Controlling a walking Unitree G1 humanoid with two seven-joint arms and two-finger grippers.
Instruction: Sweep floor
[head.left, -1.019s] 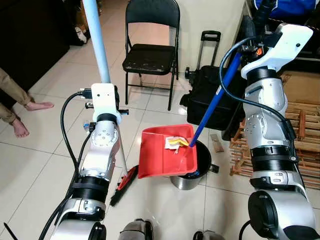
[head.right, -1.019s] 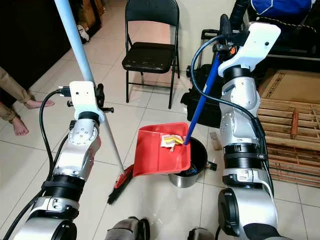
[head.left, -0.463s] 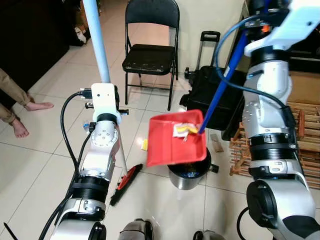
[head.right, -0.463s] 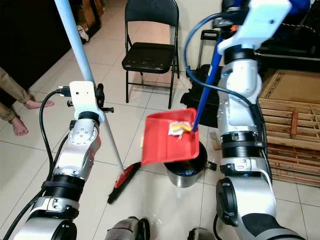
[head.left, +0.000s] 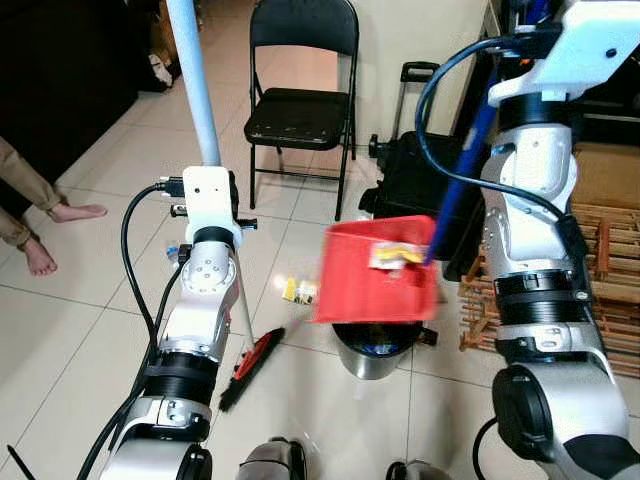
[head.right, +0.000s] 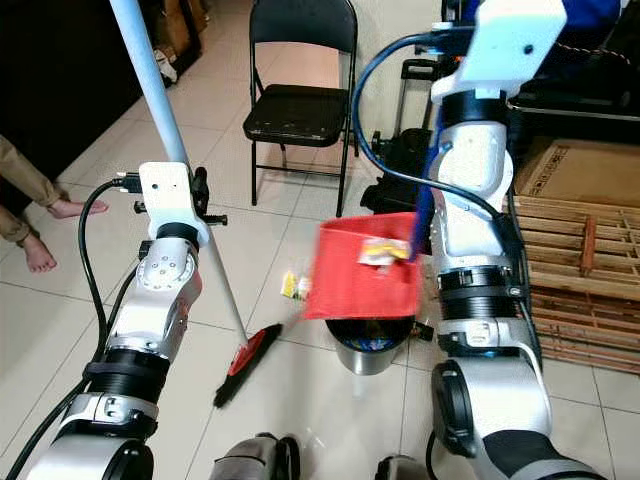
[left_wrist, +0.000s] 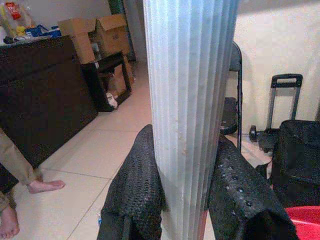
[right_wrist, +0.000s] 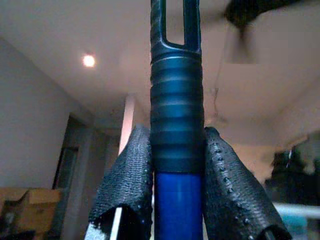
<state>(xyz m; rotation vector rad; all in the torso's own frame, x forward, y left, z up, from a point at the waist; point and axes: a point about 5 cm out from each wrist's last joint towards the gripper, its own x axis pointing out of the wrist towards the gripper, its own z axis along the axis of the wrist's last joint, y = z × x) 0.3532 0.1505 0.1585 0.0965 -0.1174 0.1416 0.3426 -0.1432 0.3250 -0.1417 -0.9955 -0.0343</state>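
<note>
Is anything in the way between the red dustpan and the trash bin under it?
Nothing visible is. The red dustpan, held by its blue handle in the right gripper, hangs just above the open metal trash bin, with yellow scraps on it.

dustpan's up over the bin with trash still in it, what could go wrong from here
The red dustpan, held by the right gripper on its blue handle, hangs tilted above the metal bin. The yellow and white litter may slide past the rim onto the tiles. A small yellow piece lies on the floor beside the bin and could be missed. The broom in the left gripper stands close and could be bumped.
</note>
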